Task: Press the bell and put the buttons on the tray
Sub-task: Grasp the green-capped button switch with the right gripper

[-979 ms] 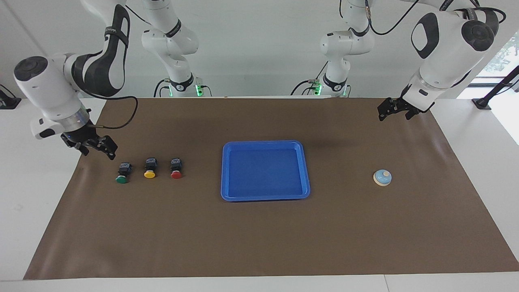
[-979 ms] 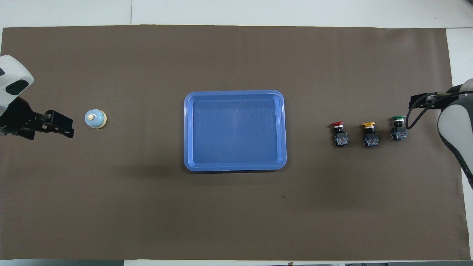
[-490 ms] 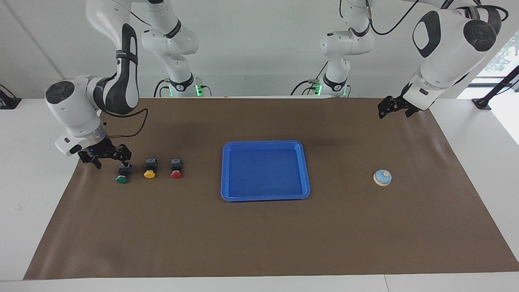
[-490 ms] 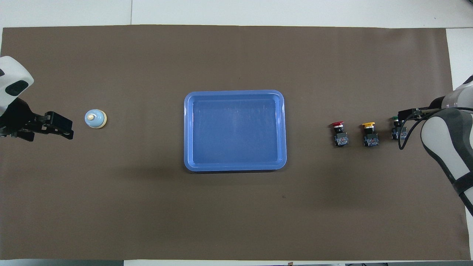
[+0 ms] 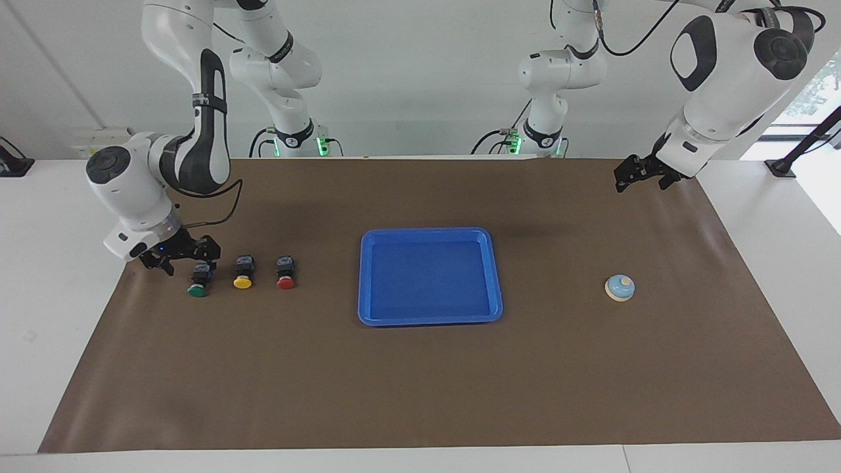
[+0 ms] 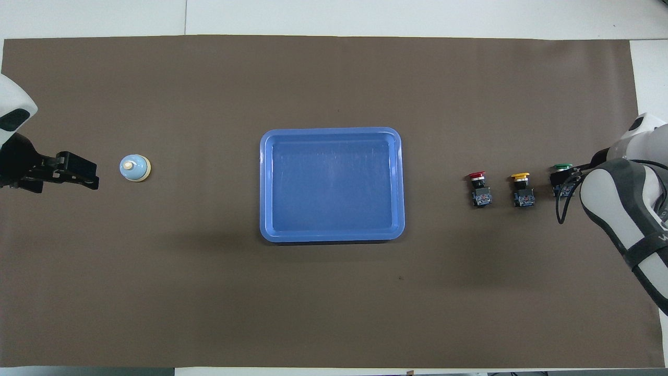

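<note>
jaws stand wide on the right gripper point(image 5: 186, 253), low by the green button point(image 5: 198, 279), gripping nothing. yellow button point(image 5: 242, 271) and red button point(image 5: 285, 272) sit beside it toward the tray point(image 5: 430, 318). left gripper point(image 5: 640, 173) waits spread and empty, apart from the bell point(image 5: 619, 288).

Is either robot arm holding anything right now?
No. The right end effector hangs open at the green button; the left end effector is open, empty.

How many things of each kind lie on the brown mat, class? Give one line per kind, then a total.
Buttons: 3, green, yellow, red
Tray: 1
Bell: 1
Total: 5
</note>
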Available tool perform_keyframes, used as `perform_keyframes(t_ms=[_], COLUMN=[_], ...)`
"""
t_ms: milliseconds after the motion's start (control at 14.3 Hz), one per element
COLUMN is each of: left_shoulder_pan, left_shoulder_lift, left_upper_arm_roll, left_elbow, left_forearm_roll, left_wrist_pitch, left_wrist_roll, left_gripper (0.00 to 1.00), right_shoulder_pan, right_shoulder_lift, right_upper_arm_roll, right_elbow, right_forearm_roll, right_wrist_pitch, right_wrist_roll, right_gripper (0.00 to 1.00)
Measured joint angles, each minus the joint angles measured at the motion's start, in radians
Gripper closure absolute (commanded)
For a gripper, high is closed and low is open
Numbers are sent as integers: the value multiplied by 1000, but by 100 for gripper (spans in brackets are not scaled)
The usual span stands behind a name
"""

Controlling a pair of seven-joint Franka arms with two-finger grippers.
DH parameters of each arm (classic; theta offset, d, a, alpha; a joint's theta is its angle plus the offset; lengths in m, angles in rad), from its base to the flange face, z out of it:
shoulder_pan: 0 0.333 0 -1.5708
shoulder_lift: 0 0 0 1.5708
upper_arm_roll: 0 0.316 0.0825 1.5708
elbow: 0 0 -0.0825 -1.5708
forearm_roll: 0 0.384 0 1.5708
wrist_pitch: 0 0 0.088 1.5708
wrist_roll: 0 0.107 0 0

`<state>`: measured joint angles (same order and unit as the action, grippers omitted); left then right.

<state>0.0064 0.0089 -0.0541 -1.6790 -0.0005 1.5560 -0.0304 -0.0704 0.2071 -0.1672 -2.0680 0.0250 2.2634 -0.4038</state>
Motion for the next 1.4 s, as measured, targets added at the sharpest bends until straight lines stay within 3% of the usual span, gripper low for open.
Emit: perform_keyframes(t_ms=[280,350,420,490,630,699,979,1189,1399], left_shoulder_pan=[0,0,0,0,0,0,0,0,0], left_shoulder_lift=[-2,-3,-3,-4,-4,-4,-4,-4,-4], left_upper_arm_roll=[0,0,1,1,1,1,1,1,1], left_elbow=[1,1,1,1,1,1,1,1,1], left_forearm_roll=[0,0,0,0,0,0,0,0,0], left_wrist_pitch=[59,59,59,59,59,59,59,59,60], left_wrist_roll=[0,0,0,0,0,0,0,0,0], left_gripper=[0,0,0,0,0,0,0,0,0], right_shoulder_pan=[-2,-3,-4,-6,-7,-7,-1,32,160], right_shoulder_lift=[40,52,62,70,74,74,61,17,-21], right_upper_arm_roll=[-1,-2,-2,-3,-3,-3,-1,7,12], right_elbow=[-18,-23,-27,-28,-28,-28,-17,71,186], right_forearm_roll=[21,40,65,89,119,129,134,135,138], right_wrist_pitch=[84,102,116,119,119,119,113,-62,-212], right_wrist_roll=[-3,-4,-4,-4,-4,-1,27,151,447], right_gripper=[0,6,16,33,91,100,100,100,100])
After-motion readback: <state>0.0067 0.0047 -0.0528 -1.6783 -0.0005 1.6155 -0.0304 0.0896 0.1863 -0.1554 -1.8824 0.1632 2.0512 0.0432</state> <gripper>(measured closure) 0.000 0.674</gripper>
